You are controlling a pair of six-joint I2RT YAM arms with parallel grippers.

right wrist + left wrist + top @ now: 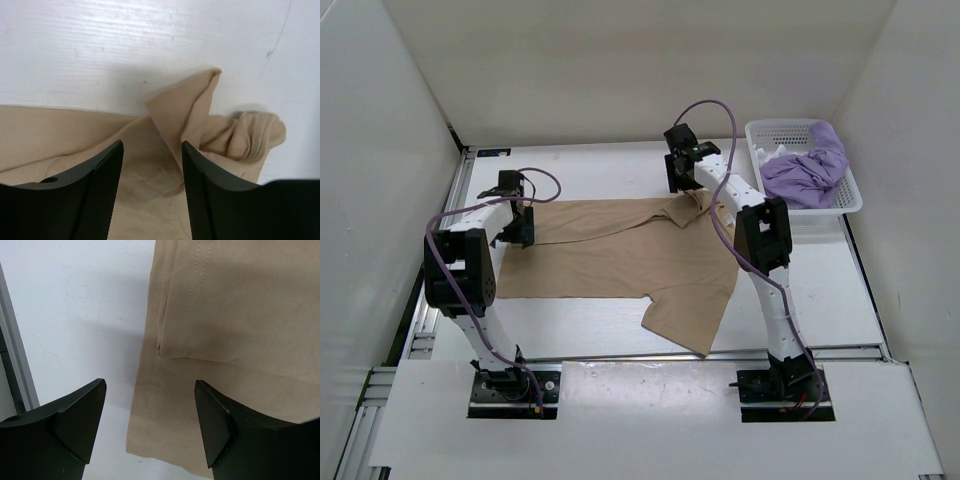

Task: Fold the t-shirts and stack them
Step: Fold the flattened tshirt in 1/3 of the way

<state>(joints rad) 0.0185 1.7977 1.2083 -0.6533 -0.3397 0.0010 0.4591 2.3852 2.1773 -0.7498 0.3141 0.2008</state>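
Sideways, tan t-shirt (620, 250) — collar rightward — left gripper (150, 385) and right gripper (152, 145), jaws apart.

Top camera looking down from above the near edge, taking in the whole table (590, 170). Wrist cameras pointing down, close in; all three sharing the tan shirt (610, 255).

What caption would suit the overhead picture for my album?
Left claw and right claw hang open over a tan t-shirt spread on the table.

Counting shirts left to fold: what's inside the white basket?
A crumpled lavender shirt fills most of the basket, with something white showing beside it; anything underneath them is covered.
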